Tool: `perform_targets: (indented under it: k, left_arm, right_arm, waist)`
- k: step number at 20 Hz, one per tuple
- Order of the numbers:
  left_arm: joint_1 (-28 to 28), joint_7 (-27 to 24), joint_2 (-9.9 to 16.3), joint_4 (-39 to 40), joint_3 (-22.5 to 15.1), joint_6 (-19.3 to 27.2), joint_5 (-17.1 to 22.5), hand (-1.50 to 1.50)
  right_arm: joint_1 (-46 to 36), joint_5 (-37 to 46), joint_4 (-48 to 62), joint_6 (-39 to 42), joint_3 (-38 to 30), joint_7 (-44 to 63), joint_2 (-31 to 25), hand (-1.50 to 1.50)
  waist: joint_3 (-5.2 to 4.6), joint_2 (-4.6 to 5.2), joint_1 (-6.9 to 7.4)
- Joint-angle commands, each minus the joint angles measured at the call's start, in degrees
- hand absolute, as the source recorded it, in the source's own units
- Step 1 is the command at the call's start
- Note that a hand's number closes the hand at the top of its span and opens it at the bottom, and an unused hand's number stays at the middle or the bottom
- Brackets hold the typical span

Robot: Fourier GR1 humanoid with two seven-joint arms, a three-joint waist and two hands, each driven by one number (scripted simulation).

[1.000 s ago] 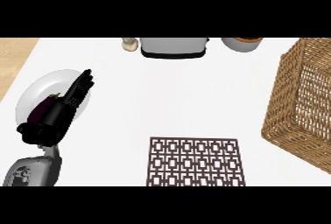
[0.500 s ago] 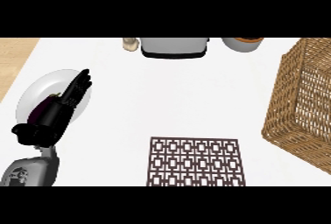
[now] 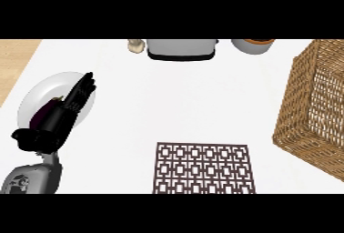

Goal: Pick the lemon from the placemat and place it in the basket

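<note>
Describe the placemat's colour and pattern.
Dark brown placemat with an openwork geometric lattice of rectangles, white counter showing through; head view.

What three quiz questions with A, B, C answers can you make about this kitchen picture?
1. Where is the wicker basket? A far left; B far right; C middle.
2. What colour is the placemat? A dark brown; B yellow; C blue.
3. How are the left robot hand's fingers? A curled round a cup; B in a fist; C straight.

Answers: B, the basket fills the counter's right side. A, its lattice pattern is dark brown. C, the fingers stretch straight out over the white plate.
</note>
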Motion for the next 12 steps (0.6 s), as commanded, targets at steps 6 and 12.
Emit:
perform_targets:
  k: [6,12]
  left_arm:
    - [0.72,0.97,-0.02,-1.94,-0.45,0.42,-1.06,0.00]
    - [1.78,-1.34,-0.15,-0.99,-0.45,0.33,-1.51,0.00]
  right_arm:
    - [-4.82,-6.19,4.34,3.67,0.77,-3.56,-6.59,-1.50]
    - [-4.17,-13.55,0.79,2.53,-3.51,-0.91,-4.07,-1.50]
  waist:
    - [-0.03,-0.12,-0.08]
    - [-0.05,-0.21,-0.46]
